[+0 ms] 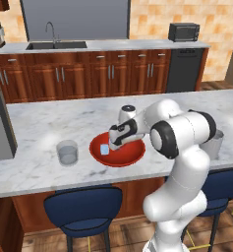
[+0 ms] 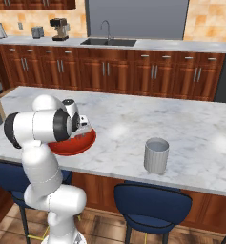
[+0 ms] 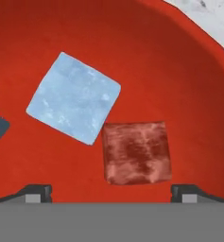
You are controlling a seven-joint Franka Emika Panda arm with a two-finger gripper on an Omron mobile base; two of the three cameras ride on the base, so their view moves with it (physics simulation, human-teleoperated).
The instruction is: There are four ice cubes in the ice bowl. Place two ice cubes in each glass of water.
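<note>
Reaching down into the ice bowl (image 1: pixel 119 157), we have the gripper (image 3: pixel 111 191) poised low over its red floor, jaws spread wide with nothing between them. 3 cubes lie below in the hand view: a pale-blue ice cube (image 3: pixel 73 104) and a reddish-looking cube (image 3: pixel 137 152), corner to corner, and a dark cube partly in view at the left edge. We judge this the picking step. Next we need to centre on 1 cube, descend and close, then carry it to the clear glass (image 1: pixel 67 152) left of the bowl or the ribbed glass (image 2: pixel 156 155) on the right.
</note>
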